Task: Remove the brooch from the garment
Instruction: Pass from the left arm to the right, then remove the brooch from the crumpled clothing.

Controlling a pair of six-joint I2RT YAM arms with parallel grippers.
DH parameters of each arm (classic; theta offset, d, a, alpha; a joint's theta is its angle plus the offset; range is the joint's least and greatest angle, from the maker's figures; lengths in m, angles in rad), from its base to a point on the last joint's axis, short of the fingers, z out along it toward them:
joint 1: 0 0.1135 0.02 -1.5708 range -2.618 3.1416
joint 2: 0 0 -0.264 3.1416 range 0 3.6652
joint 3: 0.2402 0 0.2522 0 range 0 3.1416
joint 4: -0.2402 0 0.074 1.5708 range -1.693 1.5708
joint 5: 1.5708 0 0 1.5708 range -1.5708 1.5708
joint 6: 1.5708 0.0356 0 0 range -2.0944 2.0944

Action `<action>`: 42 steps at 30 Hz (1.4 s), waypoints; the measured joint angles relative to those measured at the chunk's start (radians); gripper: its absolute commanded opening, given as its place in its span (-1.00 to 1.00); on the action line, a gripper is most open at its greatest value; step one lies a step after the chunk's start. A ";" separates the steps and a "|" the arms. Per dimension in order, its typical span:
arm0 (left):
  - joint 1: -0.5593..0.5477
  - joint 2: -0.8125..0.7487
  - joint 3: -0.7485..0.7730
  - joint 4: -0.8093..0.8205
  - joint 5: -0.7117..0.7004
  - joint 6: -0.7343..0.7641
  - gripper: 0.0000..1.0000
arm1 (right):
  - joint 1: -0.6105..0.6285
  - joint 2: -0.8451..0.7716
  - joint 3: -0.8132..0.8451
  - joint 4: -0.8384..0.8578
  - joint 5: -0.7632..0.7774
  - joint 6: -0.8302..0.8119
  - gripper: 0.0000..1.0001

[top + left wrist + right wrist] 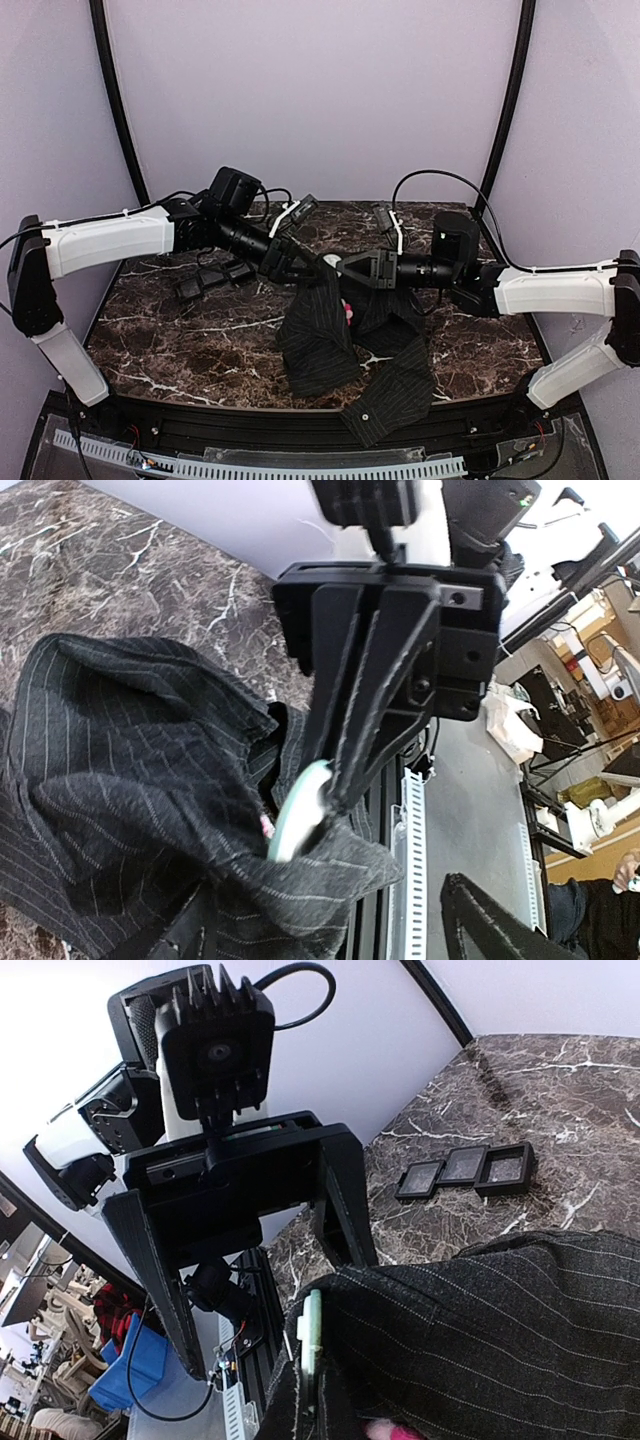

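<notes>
Above dark marbled tabletop [180, 340]: left gripper [333, 792] pinched onto pale green disc [300, 822] in lifted black pinstriped shirt [320, 345]; right gripper [298, 268] spread wide opposite; pink flower brooch [348, 312] just below.

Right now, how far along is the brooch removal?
Done: the shirt is partly lifted off the table, hanging from the left pincer, which is shut on a fold. In hand: the right pincer is open beside that fold. The brooch shows pink on the fabric just below. Left: grip the brooch and pull it free; it is not off yet.
</notes>
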 measured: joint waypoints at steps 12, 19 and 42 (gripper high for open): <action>-0.040 0.041 0.039 -0.100 -0.114 0.067 0.16 | 0.000 -0.026 -0.020 0.000 0.062 0.005 -1.00; -0.051 0.061 0.055 -0.136 -0.148 0.088 -0.95 | 0.000 -0.026 -0.021 -0.001 0.078 0.004 -1.00; -0.031 0.060 0.052 -0.110 -0.166 0.050 -0.98 | 0.000 -0.058 -0.052 -0.054 0.128 -0.024 -1.00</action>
